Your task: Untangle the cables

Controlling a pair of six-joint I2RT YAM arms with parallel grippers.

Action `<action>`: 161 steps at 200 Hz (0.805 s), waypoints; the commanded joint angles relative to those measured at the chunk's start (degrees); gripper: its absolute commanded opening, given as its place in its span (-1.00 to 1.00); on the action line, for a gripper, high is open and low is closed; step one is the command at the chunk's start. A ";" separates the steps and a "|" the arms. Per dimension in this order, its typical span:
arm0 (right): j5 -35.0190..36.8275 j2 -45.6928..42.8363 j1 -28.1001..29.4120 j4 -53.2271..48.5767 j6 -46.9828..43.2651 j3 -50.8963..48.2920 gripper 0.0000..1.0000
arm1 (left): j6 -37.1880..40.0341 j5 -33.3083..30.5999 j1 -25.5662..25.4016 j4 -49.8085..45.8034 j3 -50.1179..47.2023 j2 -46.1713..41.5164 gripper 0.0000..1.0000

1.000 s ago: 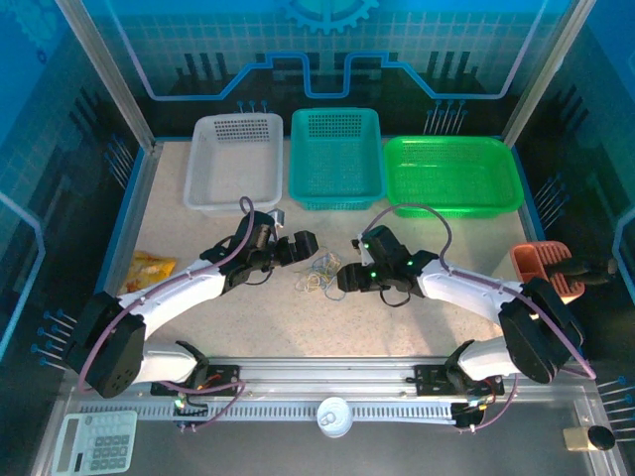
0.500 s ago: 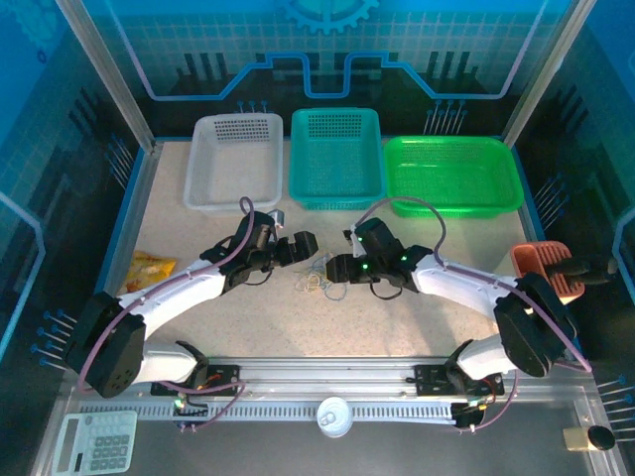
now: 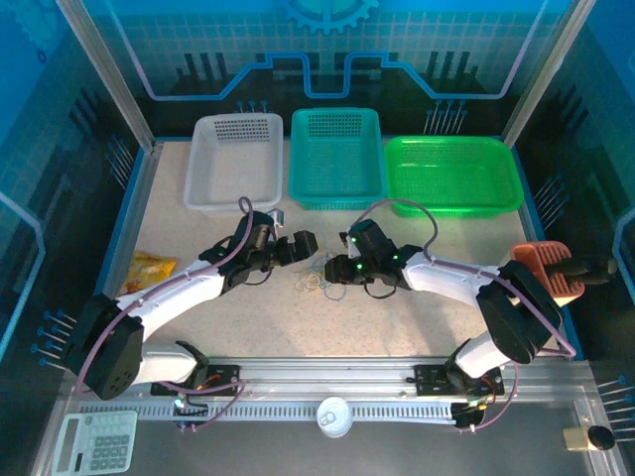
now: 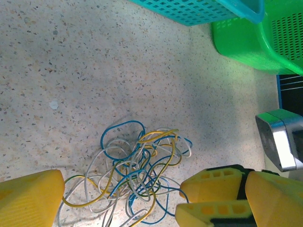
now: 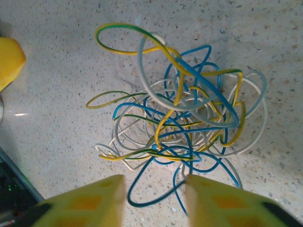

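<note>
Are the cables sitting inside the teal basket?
No, the cables lie on the speckled table in front of the teal basket.

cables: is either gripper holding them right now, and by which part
Nothing is held. The cables lie loose on the table; the right gripper is open at the tangle's edge, the left gripper open beside it.

Cables: blue, white and yellow-green strands, just ahead of the yellow fingers of the right gripper and left gripper. Table beneath the fingers: beige, dark-speckled. Beyond the fingers: teal basket, green basket, both perforated.
</note>
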 commanded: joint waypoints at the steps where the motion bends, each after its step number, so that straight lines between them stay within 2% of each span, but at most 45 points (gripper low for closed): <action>1: -0.50 1.07 0.57 0.61 0.30 1.51 -0.60 | 1.03 0.20 0.42 -0.83 0.14 -1.49 0.99; 20: -0.66 0.53 0.14 0.15 -0.20 1.88 -1.00 | 0.97 0.20 0.47 -0.74 0.08 -1.48 0.98; 51: -0.82 -2.64 -0.53 -3.31 -2.63 3.88 -1.00 | 0.88 0.29 0.42 -0.47 -0.01 -1.49 0.98; 90: -1.33 -7.23 -1.64 -8.86 -6.82 10.92 -1.00 | 1.06 0.29 0.47 -0.55 0.07 -1.49 0.98; 161: -3.17 -16.80 -5.99 -10.11 -9.03 14.73 -1.00 | 1.28 0.02 0.61 -0.59 -0.19 -1.75 0.99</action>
